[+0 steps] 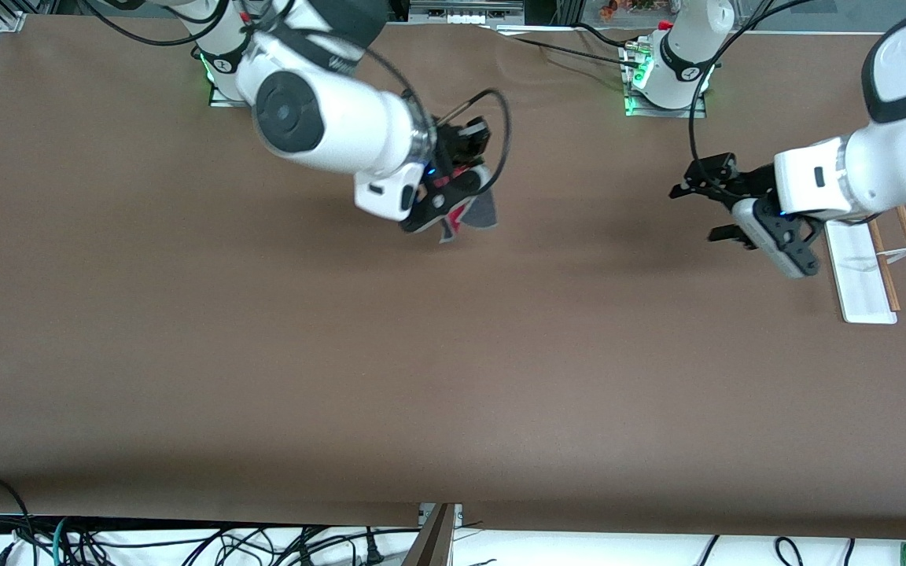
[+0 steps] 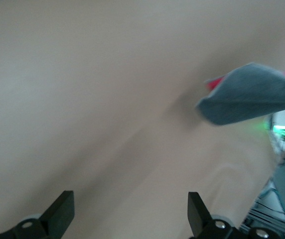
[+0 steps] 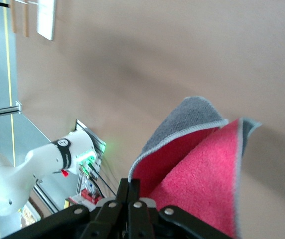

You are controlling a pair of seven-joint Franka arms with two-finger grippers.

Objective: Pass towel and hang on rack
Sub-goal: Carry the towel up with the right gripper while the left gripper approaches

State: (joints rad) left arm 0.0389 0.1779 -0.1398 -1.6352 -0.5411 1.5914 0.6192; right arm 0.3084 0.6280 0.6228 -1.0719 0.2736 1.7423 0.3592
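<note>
The right gripper is clamped on an edge of the small soft towel, dark grey one side, bright pink-red the other w/ a light grey hem. It holds the cloth up in the air over the brown counter, roughly mid-counter toward the robots' bases. The right wrist view shows the towel hanging folded from the pinch point, pink face inward. I'd say it's held by one edge so the rest drapes free, giving the other arm loose cloth to take.

The left gripper is over the counter near the rack, fingers spread apart w/ nothing between them, aimed at the towel, prob. set to receive the pass.

The small rack, flat white rectangular base w/ two thin brown wooden rods, sits at the left arm's end of the counter; nothing hangs on it. No containers in view.
</note>
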